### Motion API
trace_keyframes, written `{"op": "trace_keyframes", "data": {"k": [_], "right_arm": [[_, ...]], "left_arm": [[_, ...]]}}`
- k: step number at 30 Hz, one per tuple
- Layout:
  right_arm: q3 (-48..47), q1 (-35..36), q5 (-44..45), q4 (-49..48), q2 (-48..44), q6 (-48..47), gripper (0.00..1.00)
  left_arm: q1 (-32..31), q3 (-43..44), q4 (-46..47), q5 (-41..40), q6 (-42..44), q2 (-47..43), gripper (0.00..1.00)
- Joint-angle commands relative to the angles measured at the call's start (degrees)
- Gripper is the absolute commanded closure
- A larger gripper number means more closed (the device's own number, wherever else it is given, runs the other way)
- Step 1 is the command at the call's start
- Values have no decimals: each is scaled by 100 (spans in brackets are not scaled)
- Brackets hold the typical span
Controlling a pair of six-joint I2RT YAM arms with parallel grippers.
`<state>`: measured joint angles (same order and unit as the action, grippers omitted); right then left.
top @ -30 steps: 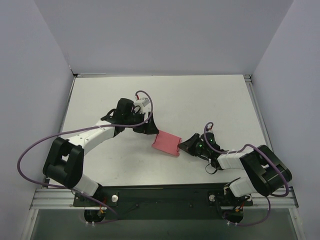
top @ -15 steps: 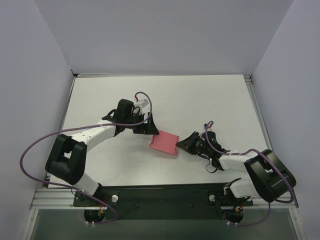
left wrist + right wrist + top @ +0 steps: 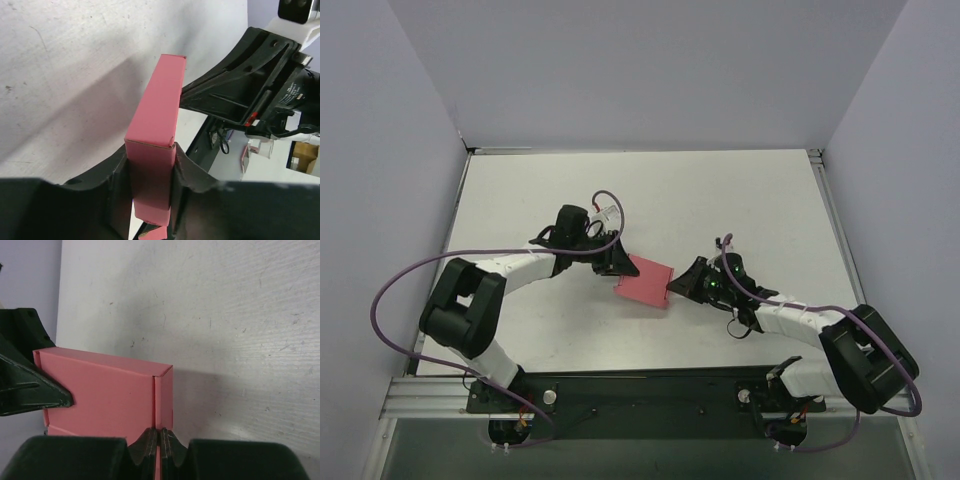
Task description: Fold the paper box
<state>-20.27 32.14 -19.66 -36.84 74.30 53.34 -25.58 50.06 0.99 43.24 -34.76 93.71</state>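
Pink card, the paper box (image 3: pixel 642 283) sat near the middle of the white counter (image 3: pixel 740 200), a little toward its near edge, between my two arms. The left arm (image 3: pixel 520 268) reached it from the left edge's side and the right arm (image 3: pixel 780 315) from the right. On the left wrist camera I saw the left jaws clamped on one end of the box, with a black finger (image 3: pixel 116 192) pressed against each broad face. On the right wrist camera the right jaws were together, their tips (image 3: pixel 148 440) pinching a thin pink edge by the box's seam. I could not tell whether the box touched the counter.
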Motion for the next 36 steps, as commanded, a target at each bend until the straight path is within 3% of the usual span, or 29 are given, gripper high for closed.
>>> {"op": "trace_keyframes", "data": {"k": [1,2,4,5,8,12,18,27,31,36], "right_arm": [[-556,370,566,886,-407,-859,92],[-731,459,743,1080,-486,-1191,78],[-907,740,1442,1694,-758,-1667,58],[-1013,1063,1682,1846,-838,-2156,42],[-1268,1757,2577,2207,-1058,-2897,27],[-1637,2793,3765,2515,-823,-4485,23],[-2103,3719,5039,2489,178,-5597,21],[-2420,4177,6289,1261,1595,-6801,24],[-2569,4204,7140,784,2105,-7319,30],[-2613,4169,7397,398,2510,-7882,41]], "left_arm": [[9,-14,533,386,-259,121,71],[27,-32,568,413,-303,147,71],[71,-84,682,448,-469,174,72],[132,-102,726,448,-522,174,71],[229,-181,841,457,-672,174,71],[308,-269,1025,501,-944,209,71],[440,-348,1315,773,-1392,402,71],[467,-445,1666,993,-1744,481,71],[467,-541,1965,1142,-1973,534,71],[458,-585,2089,1221,-2096,525,71]]}}
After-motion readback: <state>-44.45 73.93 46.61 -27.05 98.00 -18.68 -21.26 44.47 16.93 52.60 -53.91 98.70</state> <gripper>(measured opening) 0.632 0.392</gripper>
